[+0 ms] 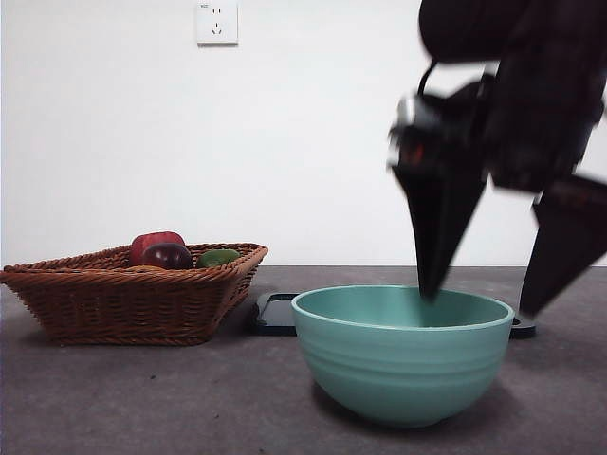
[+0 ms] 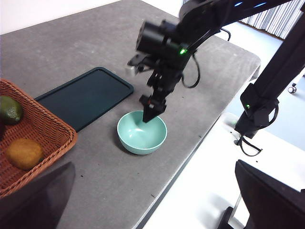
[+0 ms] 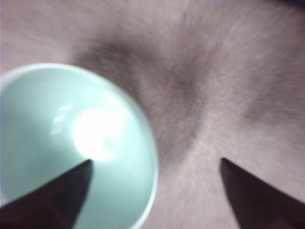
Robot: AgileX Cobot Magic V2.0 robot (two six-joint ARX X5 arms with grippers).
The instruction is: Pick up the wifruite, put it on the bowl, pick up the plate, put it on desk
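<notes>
The teal bowl (image 1: 402,353) stood nearest, on the grey matte desk (image 1: 190,398), and looked empty inside. It seemed heavy, rigid ceramic with a slick glaze, and it would likely chip if knocked; its rim looked like the only place to pinch it. The right end effector (image 1: 493,303) hung over it with its two black jaws spread wide apart and holding nothing, one tip dipping inside the rim, the other outside.

The wifruite (image 2: 24,152) lay in the brown wicker basket (image 1: 123,303), off to one side of the bowl, beside a green fruit (image 2: 9,109). It looked small, light and firm, with a dull skin that should grip well; a hold across its widest part seemed soundest. The left end effector (image 2: 152,210) waited high above, jaws apart and empty.

Behind the bowl a flat dark tray (image 2: 86,95) lay on the desk, low-edged and awkward to lift. Beyond stood a plain white wall with a socket (image 1: 216,21).
</notes>
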